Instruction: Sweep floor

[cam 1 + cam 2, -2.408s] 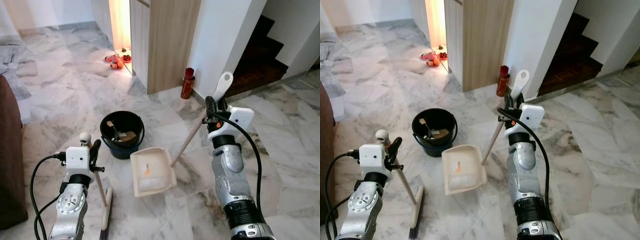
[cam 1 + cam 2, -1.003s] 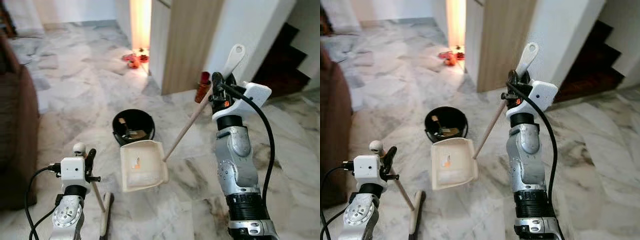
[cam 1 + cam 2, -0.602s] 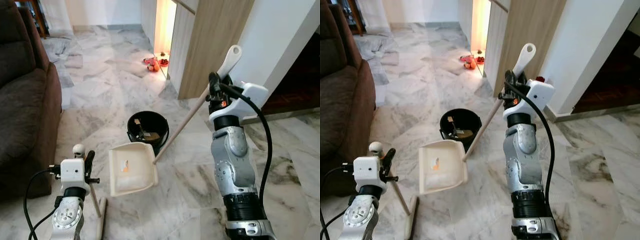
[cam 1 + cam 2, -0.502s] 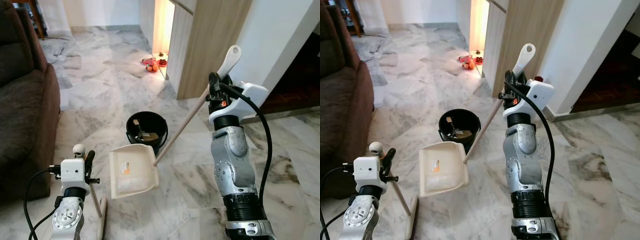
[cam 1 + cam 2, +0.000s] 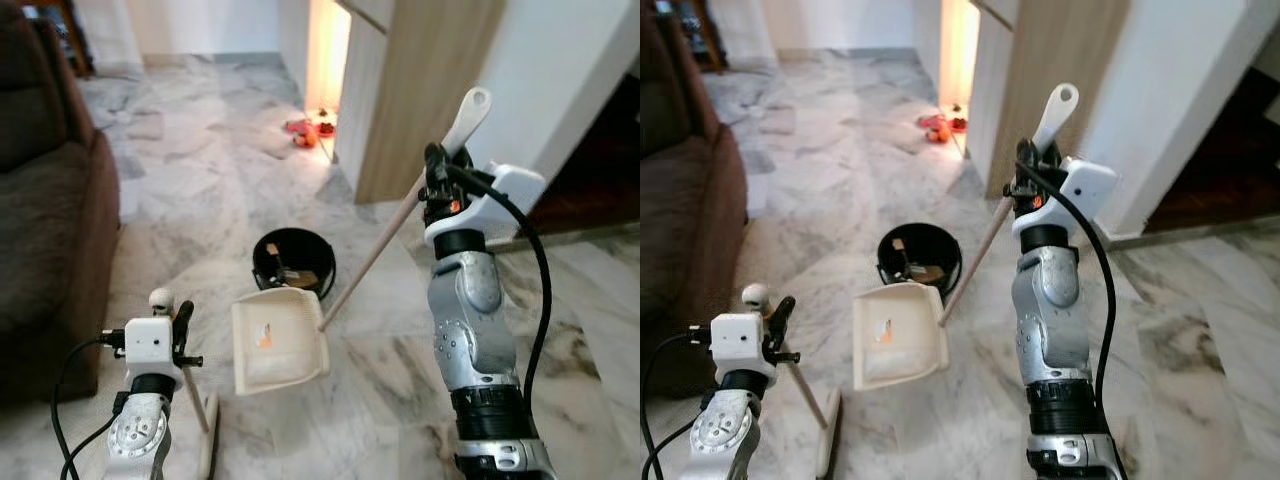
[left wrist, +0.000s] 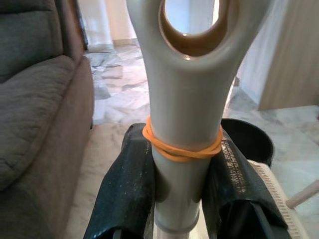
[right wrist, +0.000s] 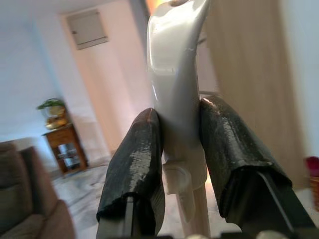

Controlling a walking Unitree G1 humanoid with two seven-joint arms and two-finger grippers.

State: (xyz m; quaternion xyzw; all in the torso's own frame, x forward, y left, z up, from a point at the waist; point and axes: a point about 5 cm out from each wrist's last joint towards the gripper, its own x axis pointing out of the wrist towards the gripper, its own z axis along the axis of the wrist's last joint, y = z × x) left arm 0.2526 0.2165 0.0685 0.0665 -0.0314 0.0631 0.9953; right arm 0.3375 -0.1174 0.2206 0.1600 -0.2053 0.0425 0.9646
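— What have you got on the right side?

— My right pincer (image 5: 433, 180) is raised in front of me, its two black fingers (image 7: 137, 164) pinching the cream plastic grip of the long-handled cream dustpan (image 5: 277, 337). The wooden shaft slants down and to my left from the grip, and the pan hangs tilted, its open mouth facing me, just in front of the round black bucket (image 5: 293, 262). I see some scraps lying in the bucket's bottom. There's a small orange mark inside the pan.

— And the left?

— My left pincer (image 5: 182, 322) sits low and close to my body, clamped on the cream-handled broom (image 5: 196, 400). In the left wrist view the fingers (image 6: 128, 186) press both sides of the broom's cream handle, right below an orange rubber band (image 6: 182, 146) wrapped around it; the handle ends in an oval hanging loop. The shaft runs down to the broom's head, which rests on the grey-white marble floor (image 5: 200, 190) near my left side.

— Anything else around?

— A dark brown fabric sofa (image 5: 45, 230) stands on my left. Ahead is a light wooden panel (image 5: 420, 95) beside a white wall, with a warmly lit doorway to its left and some red-orange items (image 5: 307, 130) on the floor there. The picture is slightly blurred.
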